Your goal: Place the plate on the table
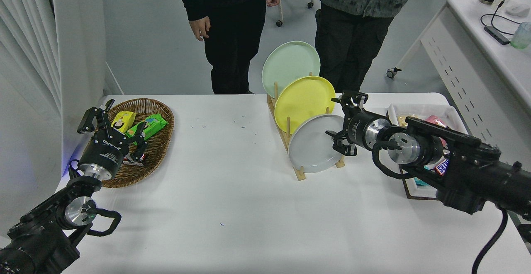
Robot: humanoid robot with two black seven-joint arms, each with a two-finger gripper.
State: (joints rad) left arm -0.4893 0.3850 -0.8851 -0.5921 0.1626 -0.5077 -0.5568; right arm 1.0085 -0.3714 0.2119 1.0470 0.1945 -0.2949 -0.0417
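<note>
The light-grey plate (313, 145) stands on edge in the front slot of a wooden rack (290, 149) on the white table (232, 207). Behind it in the rack stand a yellow plate (303, 102) and a pale mint-green plate (290, 62). My right gripper (342, 120) is open, its fingers spread around the grey plate's right rim, one above and one in front of the plate's face. Whether they touch the plate I cannot tell. My left gripper (112, 122) is open and parked at the lower left over a wicker basket.
The wicker basket (159, 149) holds snack packs at the left. A white tray with a dark edge (415, 110) holding snacks lies under my right arm. Two people stand at the far side, close behind the rack.
</note>
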